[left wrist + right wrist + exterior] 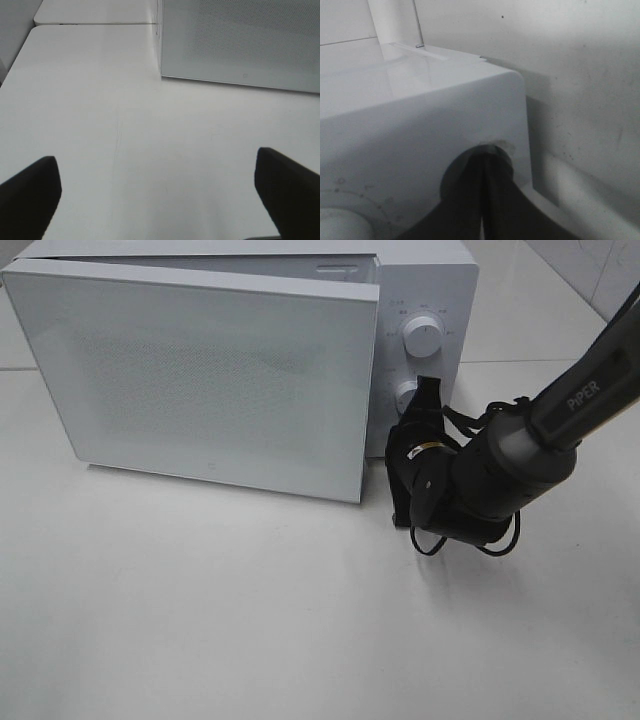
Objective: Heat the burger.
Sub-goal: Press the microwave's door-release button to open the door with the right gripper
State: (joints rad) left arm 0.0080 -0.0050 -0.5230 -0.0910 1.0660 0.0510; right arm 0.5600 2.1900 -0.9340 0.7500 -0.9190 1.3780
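Observation:
The burger is out of view in every frame. A white microwave (pixel 425 280) stands at the back of the table, its door (pixel 200 370) ajar with the free edge forward of the body. My right gripper (pixel 428 392) is shut, its tips against the control panel by the lower knob (pixel 405 395). In the right wrist view the right gripper (pixel 487 152) presses into a round recess in the white panel. The left gripper (pixel 160 200) hovers open over bare table, with nothing between its black fingers (pixel 30 195), facing the microwave door (pixel 240 45).
An upper knob (pixel 422 337) sits above the lower one on the panel. The right arm (pixel 560 420) reaches in from the right, cables looping under its wrist. White table (pixel 250 620) spreads in front of the microwave; a seam between tabletops (pixel 95 23) shows behind it.

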